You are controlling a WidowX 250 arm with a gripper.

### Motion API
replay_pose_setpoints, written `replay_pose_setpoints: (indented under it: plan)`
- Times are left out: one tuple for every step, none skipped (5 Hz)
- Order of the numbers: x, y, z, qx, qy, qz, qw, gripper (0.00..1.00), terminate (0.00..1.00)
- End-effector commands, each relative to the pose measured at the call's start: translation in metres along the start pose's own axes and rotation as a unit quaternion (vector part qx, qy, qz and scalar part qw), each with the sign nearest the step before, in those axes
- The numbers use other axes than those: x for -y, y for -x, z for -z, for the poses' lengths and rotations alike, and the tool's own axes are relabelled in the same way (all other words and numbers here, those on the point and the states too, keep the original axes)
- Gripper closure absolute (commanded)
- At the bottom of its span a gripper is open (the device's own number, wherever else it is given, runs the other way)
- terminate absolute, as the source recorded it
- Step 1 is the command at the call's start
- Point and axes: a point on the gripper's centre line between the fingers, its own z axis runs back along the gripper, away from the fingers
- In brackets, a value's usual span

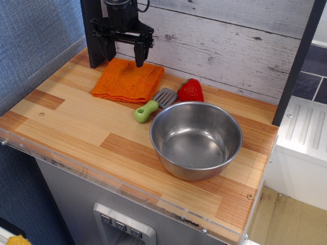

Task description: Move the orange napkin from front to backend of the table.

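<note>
The orange napkin (127, 80) lies flat and folded at the back left of the wood-plank table (76, 127), close to the back wall. My black gripper (124, 56) hangs above the napkin's far edge, lifted clear of it. Its two fingers are spread apart and hold nothing.
A steel bowl (195, 139) stands at the middle right. A spatula with a green handle (152, 105) lies between napkin and bowl. A red strawberry toy (190, 90) sits behind the bowl. A dark post (92, 41) stands at the back left. A clear rim (102, 176) edges the front.
</note>
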Motion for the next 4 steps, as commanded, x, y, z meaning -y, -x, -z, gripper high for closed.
replay_pose_setpoints:
  plan:
    - [-0.006, -0.012, -0.090, 0.082, -0.002, -0.028, 0.9962, 0.00, 0.00]
    - [-0.008, 0.003, -0.101, 0.079, -0.012, -0.040, 0.9959, 0.00, 0.00]
    - [-0.008, 0.003, -0.101, 0.079, -0.012, -0.040, 0.9959, 0.00, 0.00]
    - [-0.008, 0.003, -0.101, 0.079, -0.012, -0.040, 0.9959, 0.00, 0.00]
